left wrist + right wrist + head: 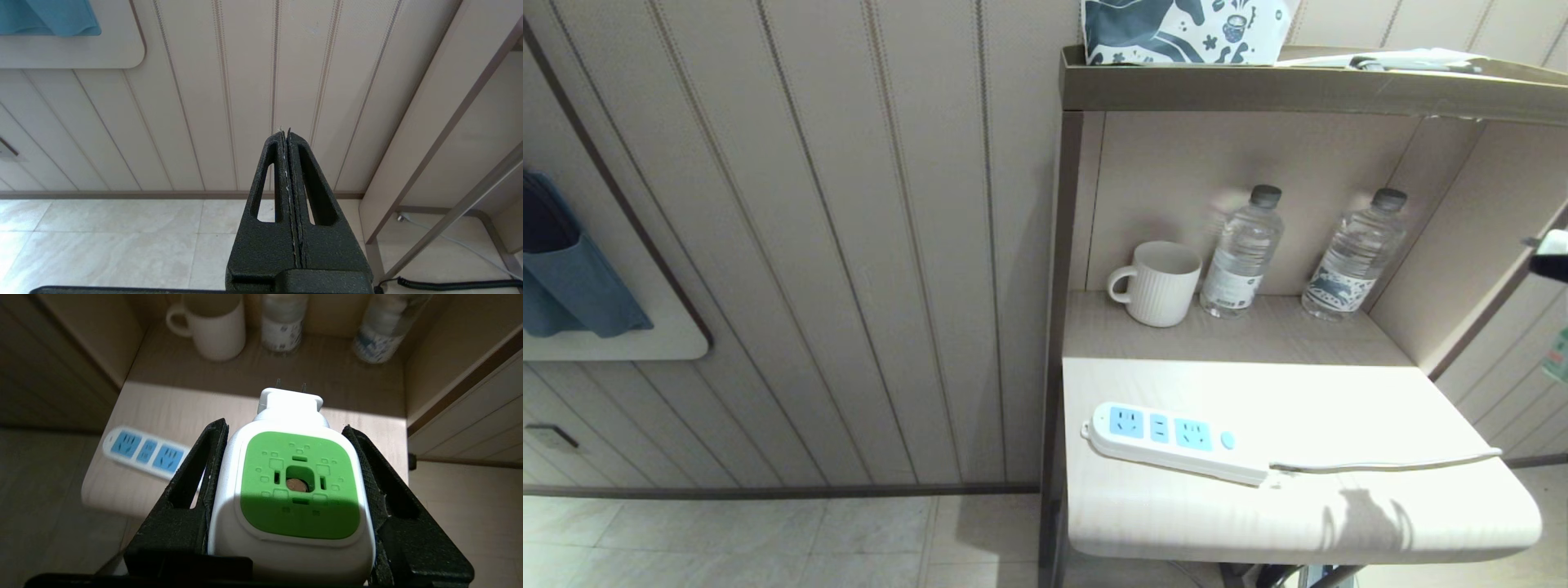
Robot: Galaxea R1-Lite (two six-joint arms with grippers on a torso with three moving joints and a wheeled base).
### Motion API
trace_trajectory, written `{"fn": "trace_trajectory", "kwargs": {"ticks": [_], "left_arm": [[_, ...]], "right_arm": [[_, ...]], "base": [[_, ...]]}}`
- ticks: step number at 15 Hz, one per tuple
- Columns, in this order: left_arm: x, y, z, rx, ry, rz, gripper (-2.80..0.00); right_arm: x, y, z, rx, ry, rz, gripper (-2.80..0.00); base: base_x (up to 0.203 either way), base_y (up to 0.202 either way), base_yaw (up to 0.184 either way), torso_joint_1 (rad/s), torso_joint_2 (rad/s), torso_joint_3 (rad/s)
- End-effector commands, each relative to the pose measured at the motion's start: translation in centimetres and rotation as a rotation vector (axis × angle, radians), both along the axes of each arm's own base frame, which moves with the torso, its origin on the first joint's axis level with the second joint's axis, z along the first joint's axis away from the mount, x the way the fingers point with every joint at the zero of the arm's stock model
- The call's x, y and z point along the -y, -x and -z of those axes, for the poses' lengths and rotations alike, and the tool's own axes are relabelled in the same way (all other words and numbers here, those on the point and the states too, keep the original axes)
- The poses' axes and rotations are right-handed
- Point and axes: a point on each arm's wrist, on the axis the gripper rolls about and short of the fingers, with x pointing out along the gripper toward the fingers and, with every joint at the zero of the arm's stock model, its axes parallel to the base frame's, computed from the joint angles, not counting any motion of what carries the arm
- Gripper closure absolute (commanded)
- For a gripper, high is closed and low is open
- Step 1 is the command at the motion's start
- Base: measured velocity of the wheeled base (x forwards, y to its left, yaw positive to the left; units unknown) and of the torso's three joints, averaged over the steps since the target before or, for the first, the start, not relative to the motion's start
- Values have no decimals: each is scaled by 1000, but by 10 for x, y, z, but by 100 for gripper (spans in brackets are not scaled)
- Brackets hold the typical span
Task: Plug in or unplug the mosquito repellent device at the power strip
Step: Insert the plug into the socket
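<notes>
Right gripper (292, 498) fingers clamped on both flat sides of the mosquito repellent device (294, 486), prongs poking out past the fingertips, power strip (147, 452) ahead and off to one side, sockets empty. Device looks light, rigid, smooth plastic; side grip suits it, might slip under push. Mug (1156, 282) interior unseen; two water bottles (1245, 253) look full. Left gripper (288, 171) fingers pressed together, parked.

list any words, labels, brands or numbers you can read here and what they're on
No text can be read anywhere.
Left water bottle: printed label, too small and blurred to read.
Right water bottle: patterned label, nothing readable.
Mosquito repellent device: raised shapes only, no letters.
Power strip: no markings readable.
</notes>
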Motion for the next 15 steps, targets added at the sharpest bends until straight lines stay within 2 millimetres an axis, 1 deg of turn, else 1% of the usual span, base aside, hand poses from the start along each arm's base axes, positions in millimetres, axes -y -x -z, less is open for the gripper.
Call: {"fn": "trace_trajectory", "kwargs": {"ticks": [1,4,7,9,11,13,15], "left_arm": [[0,0,0,-2,0,-1,0],[0,0,0,-2,0,-1,0],[0,0,0,-2,0,0,0],[0,0,0,-2,0,0,0],[0,0,0,-2,0,1,0],[0,0,0,-2,0,-1,0],[0,0,0,-2,0,-1,0]], "right_arm": [[-11,-5,-1,-218,83,-85,0],[-29,-25,-10,-336,197,-178,0],[-54,-50,-9,-419,323,-279,0],[-68,-62,-7,-446,384,-335,0],[-79,-64,-1,-507,436,-391,0],[-81,-64,1,-525,465,-411,0],[-82,-66,6,-564,543,-453,0]], "base": [[0,0,0,0,0,0],[0,0,0,0,0,0],[0,0,0,0,0,0],[0,0,0,0,0,0],[0,0,0,0,0,0],[0,0,0,0,0,0],[0,0,0,0,0,0]]}}
